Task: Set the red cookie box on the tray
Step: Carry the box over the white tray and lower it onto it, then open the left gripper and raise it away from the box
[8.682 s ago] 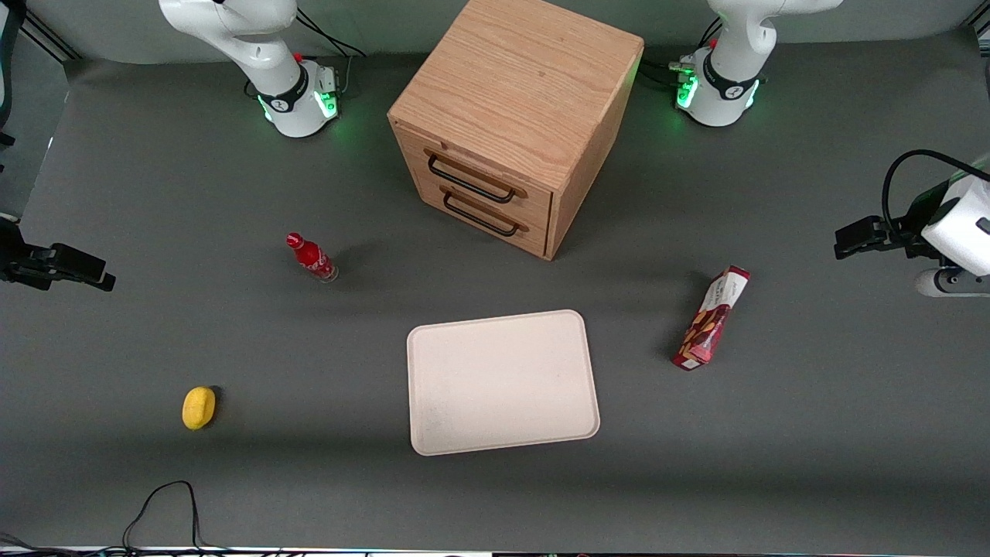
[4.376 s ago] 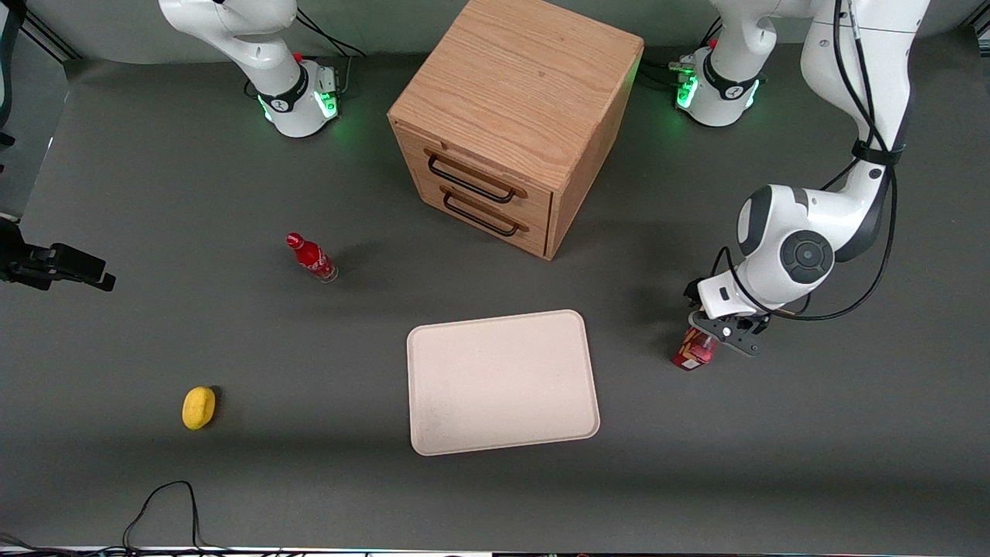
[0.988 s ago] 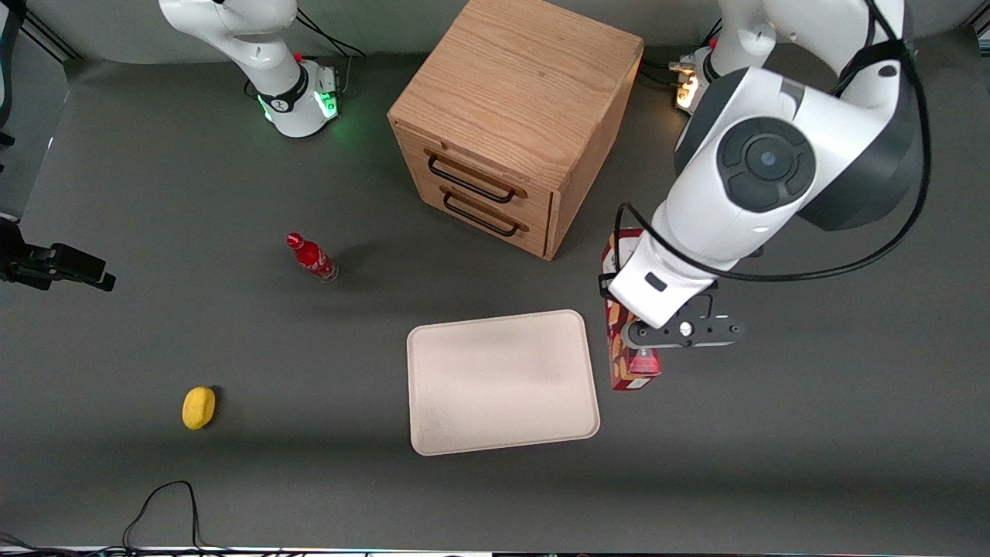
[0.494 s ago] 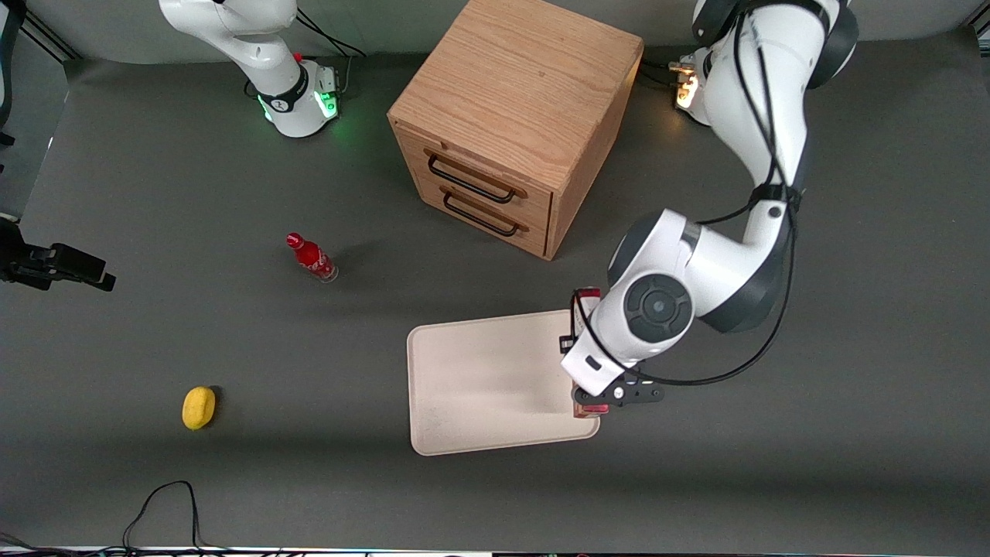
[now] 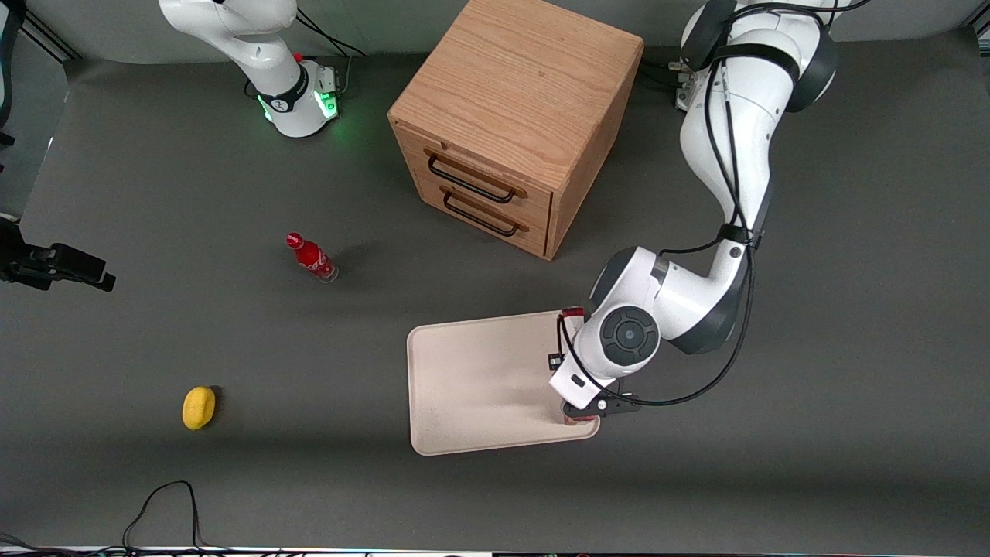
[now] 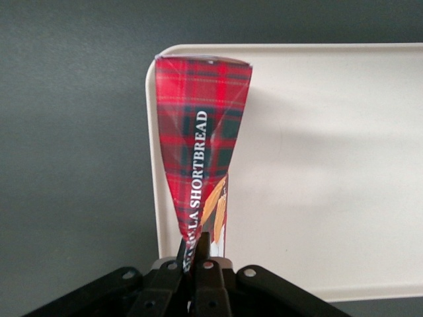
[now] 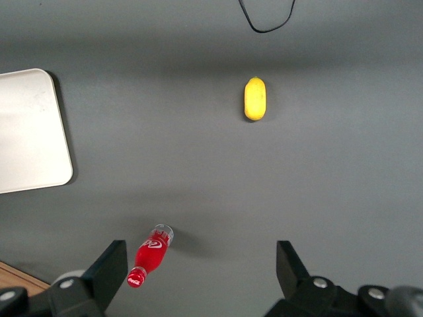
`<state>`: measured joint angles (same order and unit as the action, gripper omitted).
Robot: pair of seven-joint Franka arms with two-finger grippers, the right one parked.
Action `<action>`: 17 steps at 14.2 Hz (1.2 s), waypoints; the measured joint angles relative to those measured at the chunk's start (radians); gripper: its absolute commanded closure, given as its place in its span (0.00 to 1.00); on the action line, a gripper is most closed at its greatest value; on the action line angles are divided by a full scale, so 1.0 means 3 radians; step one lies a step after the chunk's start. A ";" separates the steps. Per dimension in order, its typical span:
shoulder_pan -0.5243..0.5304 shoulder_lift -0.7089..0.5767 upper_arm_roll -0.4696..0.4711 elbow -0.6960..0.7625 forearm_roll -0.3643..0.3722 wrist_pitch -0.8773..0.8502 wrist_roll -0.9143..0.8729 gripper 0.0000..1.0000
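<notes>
The left arm is bent low, wrist downward; the gripper (image 5: pixel 582 411) is clamped on the box (image 6: pixel 198 152).

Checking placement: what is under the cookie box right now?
The tray lies under the cookie box, along its edge nearest the working arm. The gripper is shut on the box; contact underneath is hidden.

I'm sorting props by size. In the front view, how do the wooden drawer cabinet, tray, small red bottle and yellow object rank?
Largest to smallest:
1. Wooden drawer cabinet
2. Tray, under the hand gripping the red cookie box
3. Small red bottle and yellow object: too alike to rank.
</notes>
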<state>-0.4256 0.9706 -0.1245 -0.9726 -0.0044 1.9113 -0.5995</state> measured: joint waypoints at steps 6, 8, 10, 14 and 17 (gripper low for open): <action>-0.0006 0.0021 0.0007 -0.0088 0.0036 0.0048 -0.0029 0.07; -0.0006 0.0021 0.0007 -0.0085 0.0066 0.0049 -0.0029 0.00; -0.0005 0.0004 0.0007 -0.0075 0.0108 0.0041 -0.0030 0.00; 0.0002 -0.0178 0.0008 0.0023 0.0113 -0.0331 -0.0030 0.00; 0.0002 -0.0525 0.0007 0.0058 0.0113 -0.0778 -0.0032 0.00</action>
<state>-0.4249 0.8131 -0.1223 -0.9552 0.0297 1.6778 -0.6092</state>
